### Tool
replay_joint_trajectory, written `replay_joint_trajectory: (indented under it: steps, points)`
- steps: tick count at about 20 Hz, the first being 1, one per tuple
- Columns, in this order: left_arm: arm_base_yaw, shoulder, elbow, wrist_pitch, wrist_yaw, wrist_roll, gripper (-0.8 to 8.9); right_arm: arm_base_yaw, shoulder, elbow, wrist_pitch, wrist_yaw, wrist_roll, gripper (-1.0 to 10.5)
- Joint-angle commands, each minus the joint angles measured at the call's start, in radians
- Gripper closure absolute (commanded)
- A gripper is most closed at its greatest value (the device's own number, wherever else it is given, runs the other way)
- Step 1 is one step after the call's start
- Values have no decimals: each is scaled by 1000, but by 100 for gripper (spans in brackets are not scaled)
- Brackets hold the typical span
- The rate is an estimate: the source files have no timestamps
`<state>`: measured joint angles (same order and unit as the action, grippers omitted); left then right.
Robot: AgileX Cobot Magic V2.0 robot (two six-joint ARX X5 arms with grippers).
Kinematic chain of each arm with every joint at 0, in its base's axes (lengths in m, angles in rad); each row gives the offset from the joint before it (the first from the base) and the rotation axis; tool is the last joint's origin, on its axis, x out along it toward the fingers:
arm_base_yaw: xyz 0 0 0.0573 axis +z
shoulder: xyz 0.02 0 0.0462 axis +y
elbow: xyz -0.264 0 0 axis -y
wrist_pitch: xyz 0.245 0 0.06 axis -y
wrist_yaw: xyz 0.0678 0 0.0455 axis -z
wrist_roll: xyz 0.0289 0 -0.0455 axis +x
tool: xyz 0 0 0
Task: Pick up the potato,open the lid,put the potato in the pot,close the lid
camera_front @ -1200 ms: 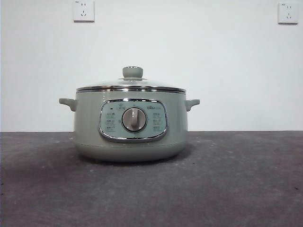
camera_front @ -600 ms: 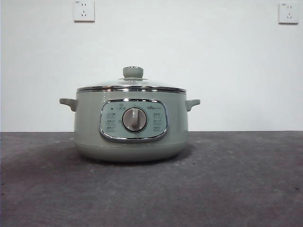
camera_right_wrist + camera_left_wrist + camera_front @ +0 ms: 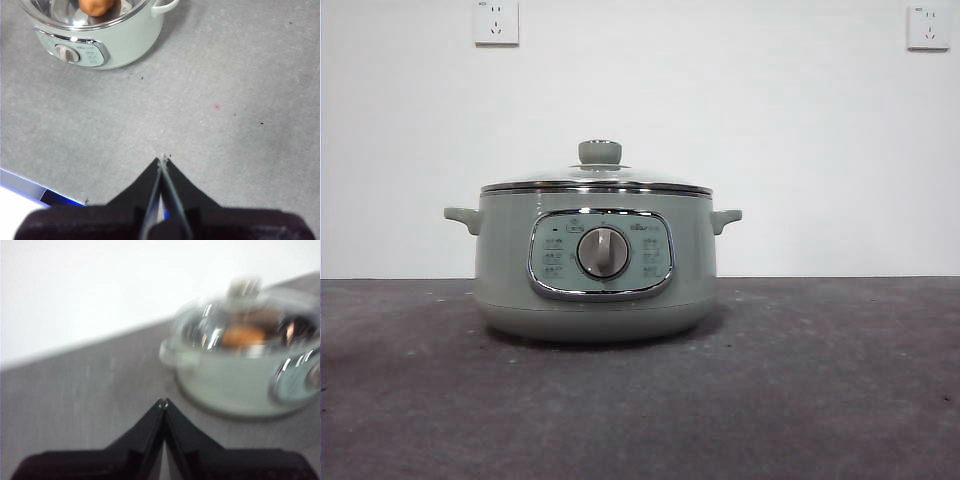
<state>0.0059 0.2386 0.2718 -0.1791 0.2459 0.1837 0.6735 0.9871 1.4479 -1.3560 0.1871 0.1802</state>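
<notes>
While the front view shows no arm, it shows the grey table (image 3: 820, 400) and on it the pot (image 3: 500, 270), a pale sage-green electric cooker with its chrome-framed panel and grey dial (image 3: 604, 252) facing the camera. The lid (image 3: 596, 180) sits level on the pot rim, knob upward. From this low angle the pot's contents are hidden.

The wrist views supply what the front view lacks. In the right wrist view, the potato (image 3: 98, 6) is visible through the glass, lying inside the pot. The blurred left wrist view shows the same orange-brown shape under the lid. The right gripper (image 3: 163, 161) hangs over bare table, well apart from the pot, its jaws pressed together and holding nothing. The left gripper (image 3: 163, 402) is still well away from the pot's side handle (image 3: 172, 354), jaws likewise closed and empty.
</notes>
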Motion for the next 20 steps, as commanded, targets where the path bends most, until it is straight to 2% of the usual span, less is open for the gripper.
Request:
replay_joint_trajectory:
  steps: [1,3,6,11,20]
  points:
    - [5,-102,-154,73,-91,-143,815,0,0,-10,-26,4,10,945]
    - [5,-174,-238,96,-124,-196,815,0,0,-10,-26,4,10,945]
    - [6,-235,-264,36,-146,-191,815,0,0,-10,-26,4,10,945]
    - [1,-235,-264,37,-195,-189,815,0,0,-10,-26,4,10,945]
    - [-10,-201,-264,37,-190,-194,815,0,0,-10,-26,4,10,945]
